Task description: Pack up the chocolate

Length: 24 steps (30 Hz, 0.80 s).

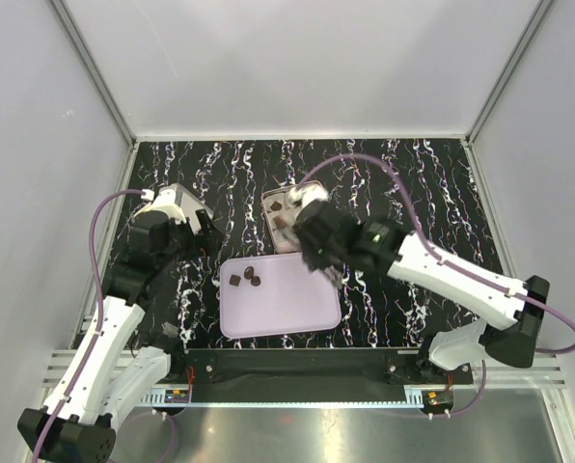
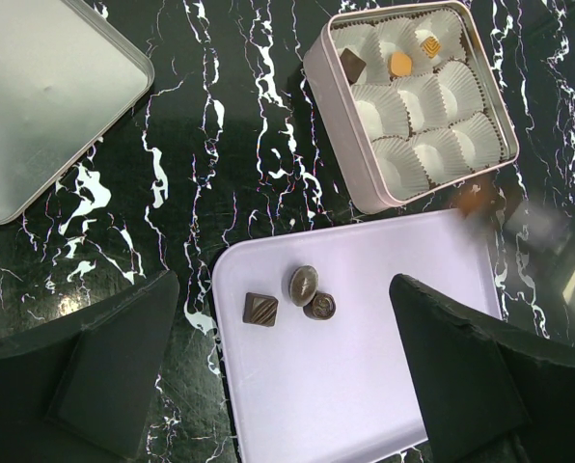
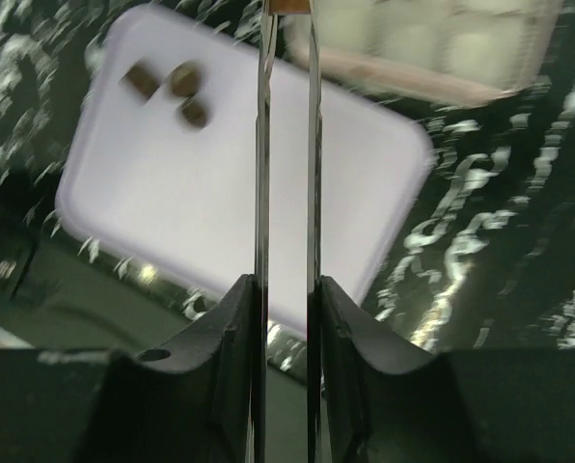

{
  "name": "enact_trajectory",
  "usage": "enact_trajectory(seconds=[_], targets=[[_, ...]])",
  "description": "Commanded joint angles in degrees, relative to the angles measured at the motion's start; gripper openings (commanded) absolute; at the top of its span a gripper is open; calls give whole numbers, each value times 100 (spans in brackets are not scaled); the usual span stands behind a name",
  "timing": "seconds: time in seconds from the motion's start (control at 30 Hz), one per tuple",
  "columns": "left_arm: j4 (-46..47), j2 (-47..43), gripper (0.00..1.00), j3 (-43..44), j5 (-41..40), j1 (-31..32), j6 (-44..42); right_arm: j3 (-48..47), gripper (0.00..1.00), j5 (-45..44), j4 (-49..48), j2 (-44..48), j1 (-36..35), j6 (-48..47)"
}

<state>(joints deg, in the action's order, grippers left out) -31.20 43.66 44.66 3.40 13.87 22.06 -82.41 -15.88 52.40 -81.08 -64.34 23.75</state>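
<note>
Three dark chocolate pieces (image 2: pixel 303 285) lie close together on the lavender tray (image 2: pixel 365 386), near its far left corner; they also show in the top view (image 1: pixel 245 279) and the right wrist view (image 3: pixel 177 89). The square tin (image 2: pixel 341 145) holds one dark piece (image 2: pixel 352 66) and two orange pieces (image 2: pixel 399 64) in white paper cups. My right gripper (image 3: pixel 287 12) is shut on a brownish-orange piece (image 2: pixel 473 198), held between the tin's near corner and the tray's far right corner. My left gripper (image 2: pixel 287 386) is open and empty above the table, just left of the tray's far left corner.
The tin's flat silver lid (image 2: pixel 46 96) lies on the black marbled table to the left of the tin, partly under my left arm in the top view (image 1: pixel 172 198). White walls close in the table on three sides.
</note>
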Motion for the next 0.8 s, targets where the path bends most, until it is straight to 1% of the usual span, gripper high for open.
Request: enact_trajectory(seconds=[0.0,0.03,0.1,0.13,0.27,0.4,0.6,0.77], targets=[[141,-77,99,157,-32,-33,-9,-161,27,-119,113,145,876,-764],[141,-59,99,157,-32,-33,-9,-187,27,-13,69,101,1305,-879],[149,-50,99,165,-15,-33,-9,-214,27,181,-45,-100,1712,-1169],[149,-24,99,174,3,-33,-18,-223,27,234,-176,-266,2044,-1232],[149,20,99,174,29,-33,-18,-302,27,550,-502,-619,2626,-1399],[149,20,99,174,47,-33,-18,-433,29,866,-871,-1031,2874,-1426],[167,37,99,174,82,-33,-18,-618,29,911,-1004,-1515,2962,-1478],[167,46,99,165,82,-33,-18,-566,30,867,-1056,-1648,2997,-1478]])
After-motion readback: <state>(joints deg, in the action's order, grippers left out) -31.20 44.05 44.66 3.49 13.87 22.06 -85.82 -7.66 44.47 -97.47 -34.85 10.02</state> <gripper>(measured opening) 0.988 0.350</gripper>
